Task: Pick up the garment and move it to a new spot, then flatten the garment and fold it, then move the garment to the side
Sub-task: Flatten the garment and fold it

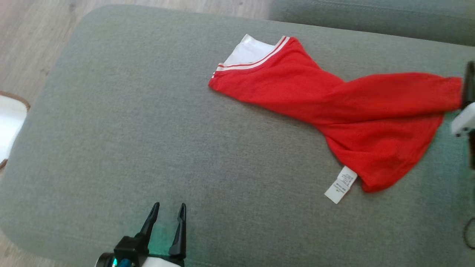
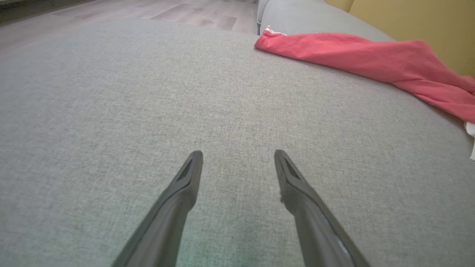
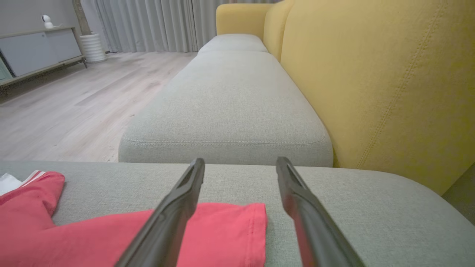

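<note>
Twisted red jersey garment with white-striped collar on the right half of the grey woven sofa cushion; right gripper spread open over its edge, left gripper open, empty, near the cushion's front edge. Risk of pressing the twist into creases if flattened one-handed.

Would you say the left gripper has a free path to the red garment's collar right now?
Probably yes: the left gripper is open over bare cushion, and nothing lies between it and the collar of the garment. Whether the arm stretches that far is unclear.
</note>
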Robot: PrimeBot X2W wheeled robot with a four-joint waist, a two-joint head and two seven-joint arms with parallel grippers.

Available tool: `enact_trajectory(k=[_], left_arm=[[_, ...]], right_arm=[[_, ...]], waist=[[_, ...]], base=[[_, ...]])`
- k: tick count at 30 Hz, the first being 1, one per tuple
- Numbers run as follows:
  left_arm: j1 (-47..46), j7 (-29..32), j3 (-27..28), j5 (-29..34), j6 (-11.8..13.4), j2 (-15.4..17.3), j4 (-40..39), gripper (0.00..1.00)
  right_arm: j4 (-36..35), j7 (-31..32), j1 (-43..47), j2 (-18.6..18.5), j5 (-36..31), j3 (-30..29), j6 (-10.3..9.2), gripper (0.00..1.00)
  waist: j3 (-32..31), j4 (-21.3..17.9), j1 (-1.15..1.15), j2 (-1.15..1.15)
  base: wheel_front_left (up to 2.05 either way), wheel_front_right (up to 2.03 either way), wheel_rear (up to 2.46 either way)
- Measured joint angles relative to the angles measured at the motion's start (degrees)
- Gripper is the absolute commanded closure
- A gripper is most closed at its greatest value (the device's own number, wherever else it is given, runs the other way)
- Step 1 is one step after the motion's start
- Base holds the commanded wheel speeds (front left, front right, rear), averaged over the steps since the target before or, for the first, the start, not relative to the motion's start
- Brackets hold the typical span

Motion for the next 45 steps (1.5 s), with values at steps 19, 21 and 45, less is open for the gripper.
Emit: enact_trajectory(k=[19,21,45], left_arm=[[0.57,-0.01,0.99,0.02,0.05,0.01,0.44,0.0],[0.57,-0.01,1.0,0.02,0.03,0.01,0.45,0.0],[1.54,0.0,1.04,0.01,0.08,0.01,0.62,0.0]], right_arm=[[-12.81,-5.33,25.78,7.05,6.68,30.5,0.0,0.0],[-15.06,-5.34,26.18,6.25,6.12,30.8,0.0,0.0],[-10.96,-3.99,26.29,13.47,-16.26,15.92,0.0,1.0]], waist=[[-4.67,-6.35,-0.02,0.0],[-4.7,-6.51,-0.02,0.0],[-3.83,-4.98,-0.01,0.0]], base=[[0.0,0.0,0.0],[0.0,0.0,0.0],[0.0,0.0,0.0]])
